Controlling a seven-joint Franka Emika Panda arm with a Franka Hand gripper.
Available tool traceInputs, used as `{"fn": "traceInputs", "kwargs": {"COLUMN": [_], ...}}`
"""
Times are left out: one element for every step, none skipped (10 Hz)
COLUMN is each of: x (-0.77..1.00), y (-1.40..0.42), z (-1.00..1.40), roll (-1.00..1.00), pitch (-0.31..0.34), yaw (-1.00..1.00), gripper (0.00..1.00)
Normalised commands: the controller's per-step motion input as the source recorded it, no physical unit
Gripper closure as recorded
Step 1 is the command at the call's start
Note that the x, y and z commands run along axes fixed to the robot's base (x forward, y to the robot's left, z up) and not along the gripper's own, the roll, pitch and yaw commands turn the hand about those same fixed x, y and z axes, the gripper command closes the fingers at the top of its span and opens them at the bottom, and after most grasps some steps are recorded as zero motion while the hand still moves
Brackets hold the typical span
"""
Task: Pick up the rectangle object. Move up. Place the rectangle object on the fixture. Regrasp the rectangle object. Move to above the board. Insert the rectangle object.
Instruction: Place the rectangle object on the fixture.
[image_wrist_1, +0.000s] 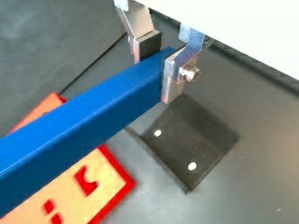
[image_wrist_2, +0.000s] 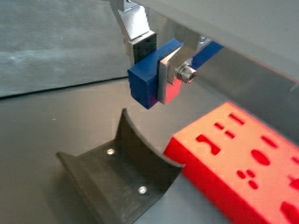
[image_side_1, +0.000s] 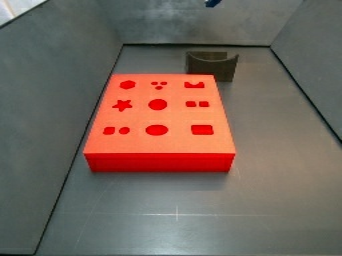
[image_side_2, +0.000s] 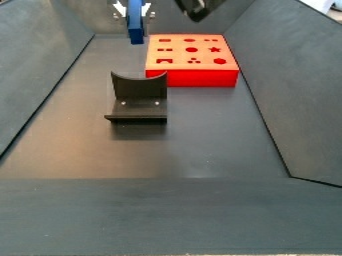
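- Blue and long, the rectangle object (image_wrist_1: 82, 122) fills the near part of a wrist view, pinched at its far end between the silver fingers (image_wrist_1: 177, 70) of the gripper (image_wrist_1: 158, 57). The fixture (image_wrist_1: 187, 140) lies on the dark floor below, and a corner of the board (image_wrist_1: 87, 192) shows beside it. The hold sits at one end only, so the bar's long free length could lever it round in the pads.
- From the opposite wrist view, the rectangle object (image_wrist_2: 149, 74) appears end-on, clamped by the gripper (image_wrist_2: 156, 61) well above the fixture (image_wrist_2: 117, 171), whose curved notch opens upward. The board (image_wrist_2: 239, 157) lies just beside the fixture. If the descent is off-centre, I judge the bar could strike the notch wall and twist or tip out.
- In a side view, the board (image_side_1: 158, 120) occupies the middle of the floor, and the fixture (image_side_1: 211, 64) stands near the far wall beyond the board's far right corner. Only a blue sliver of the rectangle object (image_side_1: 211, 3) shows at the picture's upper edge; the gripper cannot be made out here.
- In a side view, the fixture (image_side_2: 135, 100) stands nearer than the board (image_side_2: 191, 58), and the rectangle object (image_side_2: 135, 22) hangs high above the floor under the gripper (image_side_2: 134, 8). Released from this height, it would bounce away.
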Motion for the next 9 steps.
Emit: {"fn": "traceInputs", "kwargs": {"x": [0.09,0.08,0.1,0.11,0.12,0.13,0.14,0.14,0.15], "y": [0.07,0.05,0.06,0.07,0.08,0.08,0.08,0.09,0.09], "z": [-0.01,-0.01,-1.0,-1.0,-1.0,-1.0,-1.0,-1.0,-1.0], "roll": [-0.4,-0.25,-1.0,-1.0,-1.0,-1.0,-1.0,-0.95,-0.84], "pitch": [0.172,0.128,0.026,0.009,0.025,0.042,0.046,0.042,0.037], "yaw": [-0.11,-0.12,-0.16,-0.17,-0.16,-0.16,-0.16,-0.16,-0.15], "gripper": [1.0,1.0,1.0,1.0,1.0,1.0,1.0,1.0,1.0]}}
